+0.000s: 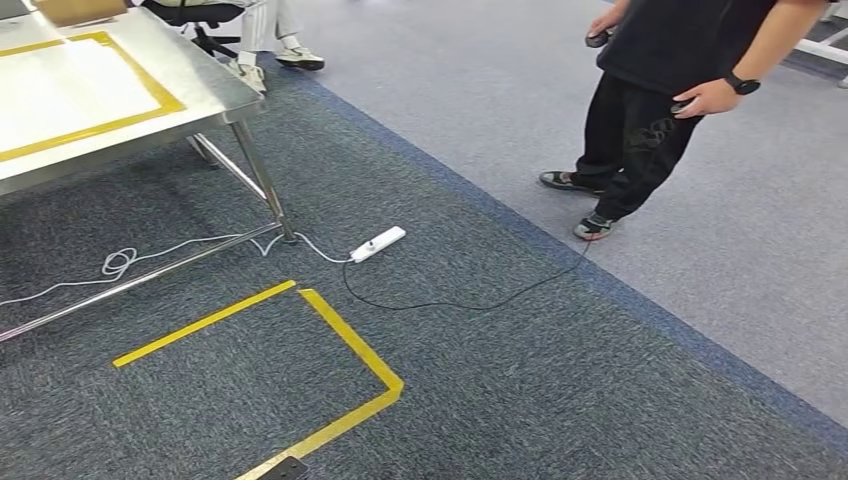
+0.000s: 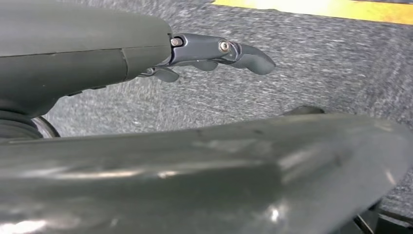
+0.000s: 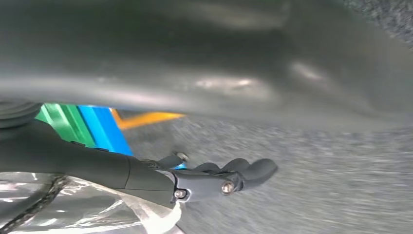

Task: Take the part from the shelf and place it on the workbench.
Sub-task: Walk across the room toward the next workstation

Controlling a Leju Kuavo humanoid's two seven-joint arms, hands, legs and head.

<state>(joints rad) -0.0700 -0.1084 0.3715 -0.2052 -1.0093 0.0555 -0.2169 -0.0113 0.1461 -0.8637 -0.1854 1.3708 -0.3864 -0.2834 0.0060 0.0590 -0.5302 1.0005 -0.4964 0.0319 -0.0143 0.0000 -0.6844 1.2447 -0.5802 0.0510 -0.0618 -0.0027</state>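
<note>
The steel workbench [image 1: 205, 100] stands at the upper left of the head view, its top marked with a yellow tape rectangle. In the right wrist view my right hand [image 3: 209, 180] hangs over the carpet and holds nothing; a crinkled clear plastic bag [image 3: 87, 214] is behind the back of the hand. The bag's contents are hard to make out, and a blue and green striped piece [image 3: 92, 129] shows behind the hand. My left hand [image 2: 214, 53] hangs over the carpet with its fingers stretched out and nothing in them.
A person in black [image 1: 660, 90] stands at the upper right holding small dark devices. A white power strip [image 1: 378, 243] and its cables lie on the carpet by the workbench leg [image 1: 262, 175]. Yellow floor tape [image 1: 350, 345] marks a rectangle ahead. A cardboard box [image 1: 80, 10] sits on the workbench.
</note>
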